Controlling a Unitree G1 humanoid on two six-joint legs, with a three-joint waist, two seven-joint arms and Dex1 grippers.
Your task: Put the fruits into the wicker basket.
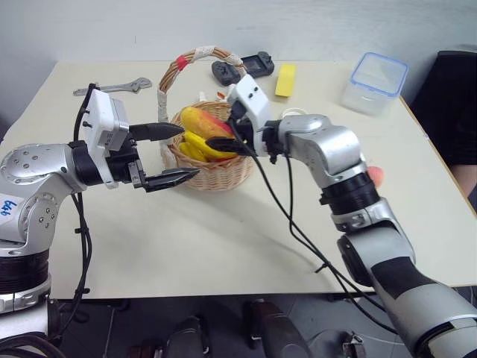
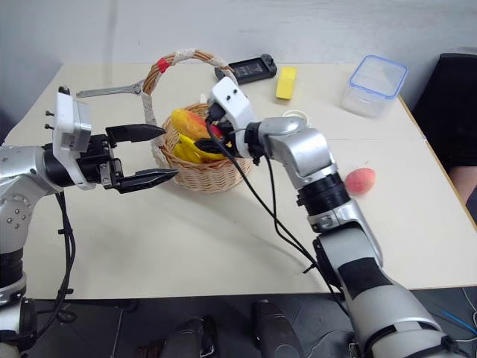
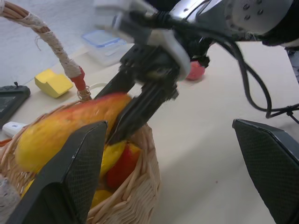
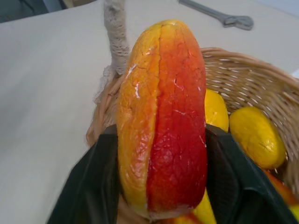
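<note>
So, R gripper point(image 4: 159, 140): we clamp mango point(image 4: 163, 116) over wicker basket point(image 1: 216, 173).
L gripper point(image 1: 170, 155): spread, empty.
Peach point(image 2: 361, 180): on table point(image 2: 186, 239).

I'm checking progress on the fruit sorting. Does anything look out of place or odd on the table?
One fruit is left out: the peach sits alone on the table, well to the right of the wicker basket. The right gripper holds the mango over the basket, above the banana. Nothing looks spilled or damaged.
</note>
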